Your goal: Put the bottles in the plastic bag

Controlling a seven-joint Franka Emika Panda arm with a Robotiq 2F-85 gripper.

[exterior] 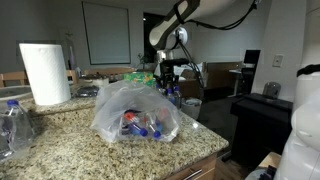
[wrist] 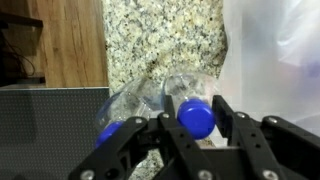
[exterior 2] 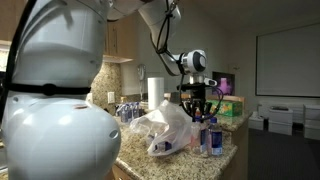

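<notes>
Blue-capped and clear, the bottle (wrist: 196,118) being grasped sits between the fingers (wrist: 228,122) of the tool (wrist: 198,104). In the wrist view they sit around both sides of the cap, still closing, so the tool does not yet hold the bottle. The narrow, rigid cap is probably the surest place to pinch, since the thin clear body below could buckle.

This bottle is on the granite table (exterior: 70,150), just beside the plastic bag (exterior: 135,105), on the side of the bag nearest the table's end edge. In an exterior view a few more upright bottles (exterior 2: 210,136) stand there close to the bag, under the tool. The one between the fingers has not yet left the surface.

The bag slumps in the middle of the table, loosely heaped, with several bottles inside (exterior: 140,126) showing through the film near its bottom. The task is therefore partly done. The bag's mouth is hard to make out, so the drop will likely need height over the crumpled top to avoid snagging the film.

Further out, other loose bottles (exterior: 14,125) wait at the opposite end edge, near the paper towel roll (exterior: 45,72) that stands upright towards the back edge.
</notes>
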